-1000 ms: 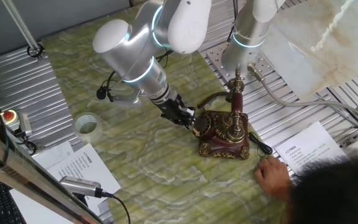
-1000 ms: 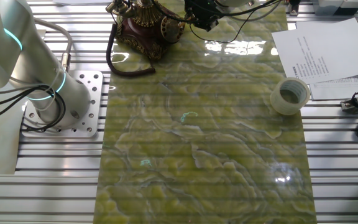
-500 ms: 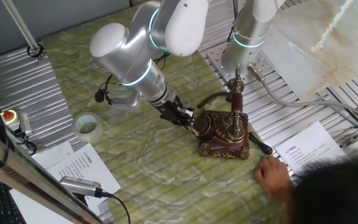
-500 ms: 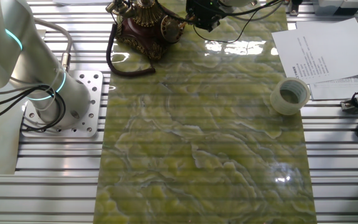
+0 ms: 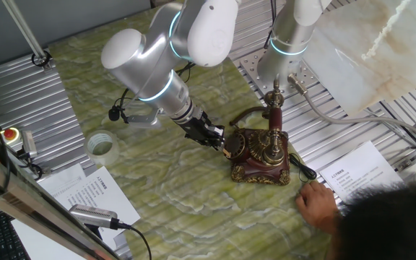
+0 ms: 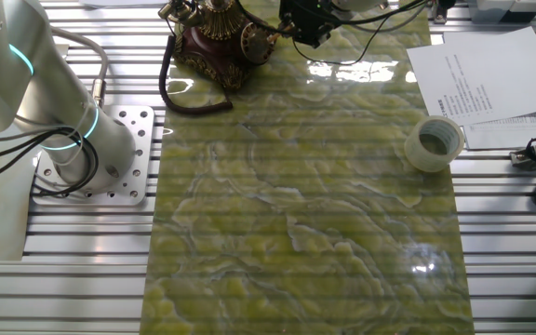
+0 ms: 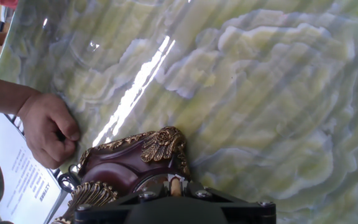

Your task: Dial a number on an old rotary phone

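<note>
The old rotary phone (image 5: 262,155), dark red-brown with brass trim, stands at the right of the green marble mat; its handset rests on the tall cradle. Its round dial (image 5: 235,146) faces my gripper (image 5: 219,139). The gripper is shut on a small tan peg (image 7: 176,185) whose tip is at the dial. In the other fixed view the phone (image 6: 214,37) is at the top edge, with the gripper (image 6: 291,28) just right of its dial. The hand view shows a corner of the phone (image 7: 132,163) right in front of the jaws.
A person's hand (image 5: 318,204) rests on the mat by the phone's front right corner and also shows in the hand view (image 7: 45,127). A clear tape roll (image 5: 102,146) lies at the left. Printed sheets (image 5: 356,173) lie on both sides. The black cord (image 6: 189,98) loops beside the phone.
The arm has swung a little to the left, and the gripper with the peg has shifted slightly at the dial. The phone and the person's hand have not moved.
</note>
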